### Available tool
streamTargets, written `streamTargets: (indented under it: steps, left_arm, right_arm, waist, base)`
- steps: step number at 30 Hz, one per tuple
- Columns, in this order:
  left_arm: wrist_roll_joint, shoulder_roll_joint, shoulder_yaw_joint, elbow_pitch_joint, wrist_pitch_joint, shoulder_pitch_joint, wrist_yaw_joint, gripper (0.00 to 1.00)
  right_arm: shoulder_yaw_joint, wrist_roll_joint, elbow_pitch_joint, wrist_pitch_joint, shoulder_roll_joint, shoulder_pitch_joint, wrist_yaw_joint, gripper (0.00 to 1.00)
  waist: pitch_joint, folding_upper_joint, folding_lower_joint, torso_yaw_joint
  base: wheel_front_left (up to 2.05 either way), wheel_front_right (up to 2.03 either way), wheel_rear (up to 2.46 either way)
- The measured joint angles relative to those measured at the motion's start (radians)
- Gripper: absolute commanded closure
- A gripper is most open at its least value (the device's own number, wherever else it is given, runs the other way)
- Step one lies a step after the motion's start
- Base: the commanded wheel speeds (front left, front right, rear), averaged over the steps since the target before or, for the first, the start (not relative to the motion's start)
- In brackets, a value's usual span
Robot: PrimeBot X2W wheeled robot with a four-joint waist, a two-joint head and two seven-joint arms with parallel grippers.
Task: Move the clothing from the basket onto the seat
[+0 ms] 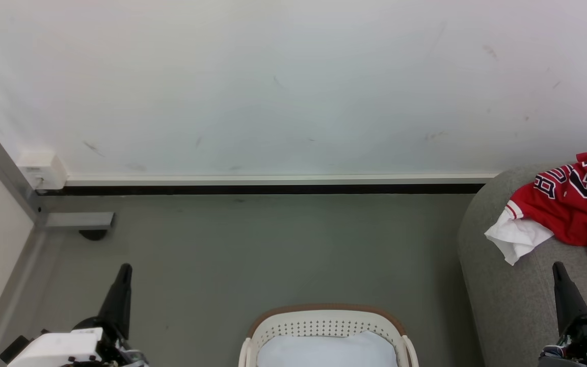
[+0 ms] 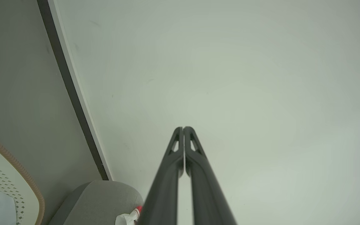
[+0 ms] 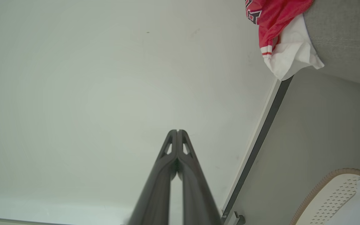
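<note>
In the head view, the jersey (image 1: 576,209) lies on the sofa (image 1: 507,285) at the right, its white part lying short of the rounded edge. The basket (image 1: 324,307) sits low in the middle, apart from the sofa, with a pale cloth (image 1: 326,351) in it. Our left claw (image 1: 125,267) and right claw (image 1: 557,266) point up at the lower corners, each pressed together and holding nothing. We judge the move itself done, so the step in hand is to leave the jersey settled.

In the left wrist view, the 2 fingers meet at the tips and aim at the bare wall. The basket's rim shows at the lower left, and the sofa's corner lies at the bottom beside the fingers. Nothing hangs from this claw, so it needs no action.

In the right wrist view, the 2 fingers touch tip to tip, empty. The jersey is at the top right, with its white part resting near the sofa's edge. We think the red bulk on the cushion should hold it there, but a sweep of the right arm near that edge could drag it off. Any move of that arm should pass wide of it. The cloth in the basket is not ours to move.
</note>
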Motion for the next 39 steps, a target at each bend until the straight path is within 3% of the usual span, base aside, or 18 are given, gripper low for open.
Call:
streamTargets:
  steps: [39]
  left_arm:
    - [0.000, 0.000, 0.000, -0.001, 0.000, 0.000, 0.000, 1.00]
  right_arm:
    - [0.039, 0.033, -0.015, -0.032, -0.031, -0.002, 0.000, 1.00]
  waist:
    - [0.000, 0.0000, 0.0000, 0.000]
  base:
    - [0.00, 0.00, 0.00]
